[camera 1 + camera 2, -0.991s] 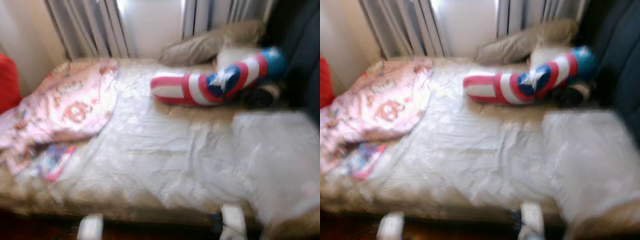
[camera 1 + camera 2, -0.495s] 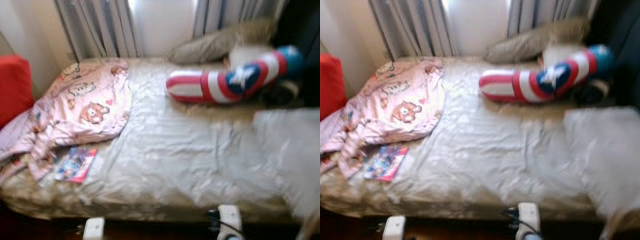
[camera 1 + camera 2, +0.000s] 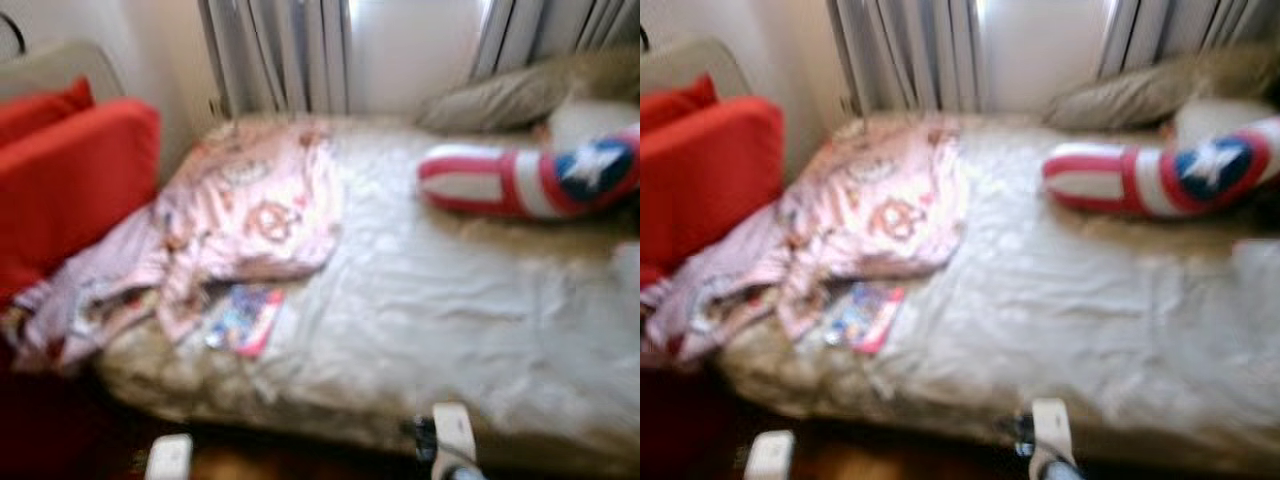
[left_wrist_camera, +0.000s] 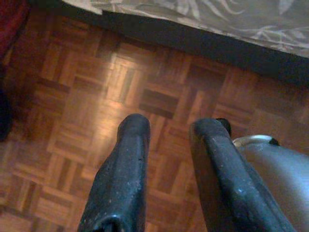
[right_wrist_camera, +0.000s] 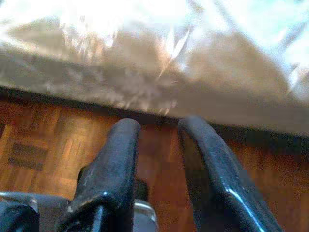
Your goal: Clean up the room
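Note:
A crumpled pink blanket with cartoon prints [image 3: 245,215] lies on the left part of the bed [image 3: 430,310], spilling over its left edge. A small colourful booklet [image 3: 243,318] sits on the sheet just below the blanket. A red, white and blue star bolster [image 3: 535,180] lies at the far right, with a grey pillow [image 3: 500,97] behind it. Both arms hang low before the bed. My left gripper [image 4: 171,126] is open above the parquet floor, holding nothing. My right gripper [image 5: 159,126] is open near the bed's front edge, also holding nothing.
Red cushions [image 3: 70,175] lean against the wall left of the bed. Grey curtains [image 3: 280,55] and a bright window stand behind it. Parquet floor [image 4: 82,96] runs along the bed's front edge. The eye views are blurred.
The whole picture has slid to the right, so the camera has turned left. The red cushions have come further into view. Nothing on the bed has moved.

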Motion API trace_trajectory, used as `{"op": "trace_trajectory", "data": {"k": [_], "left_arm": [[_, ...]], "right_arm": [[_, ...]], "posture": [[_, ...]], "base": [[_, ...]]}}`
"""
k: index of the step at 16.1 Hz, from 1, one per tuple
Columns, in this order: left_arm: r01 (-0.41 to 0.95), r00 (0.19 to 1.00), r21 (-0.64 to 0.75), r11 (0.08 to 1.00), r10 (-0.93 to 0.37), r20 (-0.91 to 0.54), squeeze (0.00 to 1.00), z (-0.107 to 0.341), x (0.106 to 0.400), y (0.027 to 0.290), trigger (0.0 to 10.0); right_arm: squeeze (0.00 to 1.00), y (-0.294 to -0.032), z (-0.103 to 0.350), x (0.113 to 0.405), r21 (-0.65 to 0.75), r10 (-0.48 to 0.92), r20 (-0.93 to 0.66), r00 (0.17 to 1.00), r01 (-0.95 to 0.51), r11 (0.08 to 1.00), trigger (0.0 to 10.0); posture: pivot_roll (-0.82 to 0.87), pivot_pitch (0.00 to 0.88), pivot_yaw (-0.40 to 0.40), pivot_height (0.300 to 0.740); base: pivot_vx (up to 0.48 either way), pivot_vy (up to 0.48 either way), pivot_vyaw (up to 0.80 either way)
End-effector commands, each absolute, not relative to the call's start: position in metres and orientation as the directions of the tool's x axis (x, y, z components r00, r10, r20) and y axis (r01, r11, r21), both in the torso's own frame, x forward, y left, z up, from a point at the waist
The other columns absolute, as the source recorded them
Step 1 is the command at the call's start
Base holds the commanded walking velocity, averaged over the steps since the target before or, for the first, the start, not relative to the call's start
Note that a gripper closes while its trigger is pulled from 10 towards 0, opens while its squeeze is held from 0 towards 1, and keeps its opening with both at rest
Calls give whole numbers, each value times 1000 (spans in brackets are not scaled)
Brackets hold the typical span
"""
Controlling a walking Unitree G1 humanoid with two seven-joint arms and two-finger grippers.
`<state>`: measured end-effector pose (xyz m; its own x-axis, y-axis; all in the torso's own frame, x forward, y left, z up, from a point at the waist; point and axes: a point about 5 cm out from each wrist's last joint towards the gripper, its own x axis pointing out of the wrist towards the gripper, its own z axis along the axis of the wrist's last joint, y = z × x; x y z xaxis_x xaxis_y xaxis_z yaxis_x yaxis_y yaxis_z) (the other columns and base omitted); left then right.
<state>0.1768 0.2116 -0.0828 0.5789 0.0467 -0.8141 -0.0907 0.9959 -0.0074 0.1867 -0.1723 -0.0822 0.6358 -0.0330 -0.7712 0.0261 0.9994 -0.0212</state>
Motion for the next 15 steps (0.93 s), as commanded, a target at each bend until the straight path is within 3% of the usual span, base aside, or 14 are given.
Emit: {"op": "trace_trajectory", "data": {"k": [1, 4, 9, 15], "left_arm": [[-82, 578, 8, 997, 55, -814, 0, -82, 179, 212, 10000], [-73, 580, -7, 997, 37, -814, 0, -84, 182, 194, 10000], [-73, 576, -6, 997, 37, -817, 0, -85, 181, 193, 10000], [-99, 591, 13, 995, 70, -803, 0, -80, 174, 230, 10000]], "right_arm": [[0, -171, -82, 187, -13, -32, -774, 633, 35, 999, 10000], [0, -170, -82, 187, -16, -28, -774, 633, 24, 1000, 10000], [0, -169, -82, 187, -16, -26, -772, 635, 22, 1000, 10000], [0, -167, -83, 186, -14, -16, -774, 633, 8, 1000, 10000]], "posture": [[-4, 0, 22, 740], [-2, 0, 20, 740], [-9, 0, 22, 740], [-3, 0, 20, 740]], "base": [[0, 480, 0], [0, 480, 0], [0, 480, 0], [0, 106, 0]]}}
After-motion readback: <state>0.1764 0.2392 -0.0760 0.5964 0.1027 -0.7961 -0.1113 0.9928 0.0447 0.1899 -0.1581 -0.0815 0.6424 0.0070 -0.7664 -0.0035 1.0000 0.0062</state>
